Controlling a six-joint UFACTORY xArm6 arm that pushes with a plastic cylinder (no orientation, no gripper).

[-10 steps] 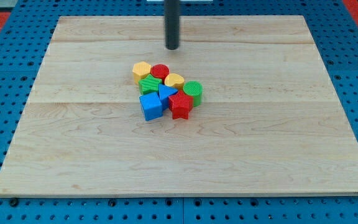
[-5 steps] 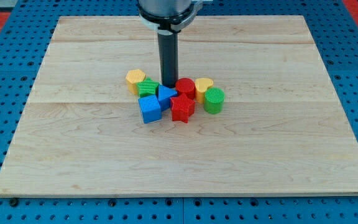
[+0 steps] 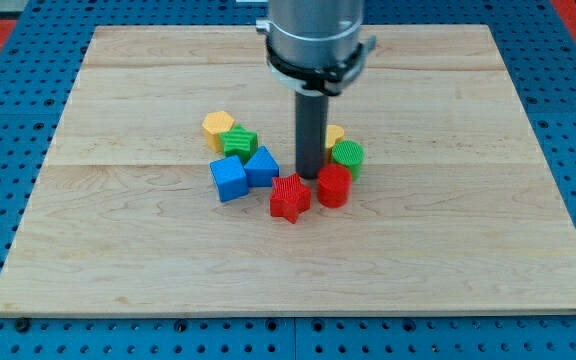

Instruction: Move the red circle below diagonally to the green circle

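Red circle (image 3: 333, 186) sits just below-left of green circle (image 3: 348, 157), touching; task looks nearly done. Tip (image 3: 311, 177) beside red circle's upper left, near red star (image 3: 290, 197). No claw fitted, only rod.

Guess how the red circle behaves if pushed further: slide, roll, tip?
Likely slides: the red circle is a squat cylinder standing on its flat end on smooth wood, so rolling or tipping seems unlikely. Probably light. My tip sits at its upper-left edge, off-centre, so it may veer. The red star looks close enough to get nudged.
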